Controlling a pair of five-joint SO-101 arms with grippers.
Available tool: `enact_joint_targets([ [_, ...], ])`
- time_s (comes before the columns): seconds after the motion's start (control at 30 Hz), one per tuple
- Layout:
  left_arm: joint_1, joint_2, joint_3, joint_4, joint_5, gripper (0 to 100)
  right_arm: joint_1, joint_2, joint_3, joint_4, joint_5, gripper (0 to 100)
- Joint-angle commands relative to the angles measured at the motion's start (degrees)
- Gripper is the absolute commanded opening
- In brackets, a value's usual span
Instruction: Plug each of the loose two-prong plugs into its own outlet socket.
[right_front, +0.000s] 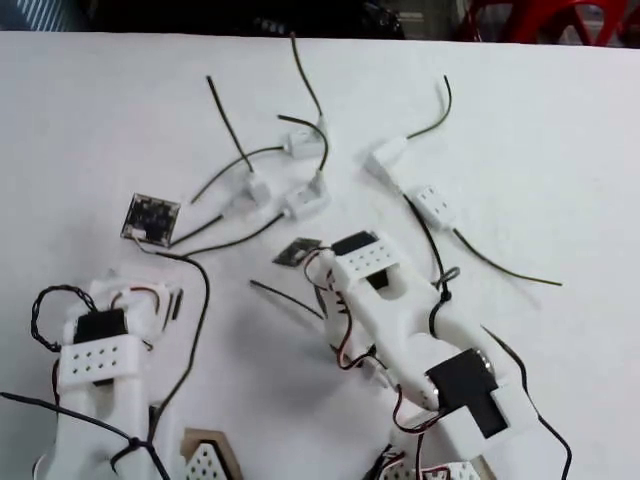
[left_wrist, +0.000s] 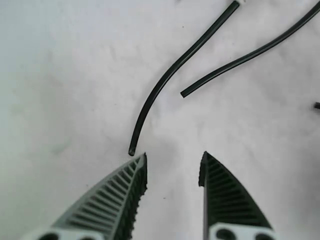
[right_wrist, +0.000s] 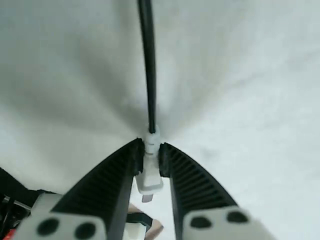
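Plug: small white plastic plug (right_wrist: 148, 176) on a thin black cord (right_wrist: 146, 60), pinched between my right fingers.
Right gripper (right_wrist: 149, 146): clamped on that plug, with the cord running straight out past my fingertips over the white table (right_wrist: 250, 75).
Left gripper (left_wrist: 174, 159): fingers apart, over bare tabletop, with the loose end of a dark wire (left_wrist: 149, 102) just beside one tip.
Other pieces: white plug and socket blocks (right_front: 305, 202) with dark cords lie scattered mid-table, beyond both my arms.
Board: small dark square circuit board (right_front: 150, 218) is the back of my left wrist camera.
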Motion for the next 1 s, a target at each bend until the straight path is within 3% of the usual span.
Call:
enact_joint_targets([
  [0.0, -0.40, -1.63, -0.35, -1.14, -0.62, 18, 1.45, -0.84, -3.25, -0.75, 2.11, 1.8],
  [0.2, -0.40, -1.63, -0.35, -1.14, -0.62, 18, 3.38, -1.01, -4.57, 3.56, 2.11, 13.5],
  [0.4, -0.40, -1.63, -0.35, -1.14, -0.62, 18, 5.32, -3.30, -4.57, 4.97, 2.37, 10.1],
  [0.97, -0.40, -1.63, -0.35, -1.14, -0.62, 18, 8.13, -3.21, 0.88, -0.57, 2.20, 13.8],
])
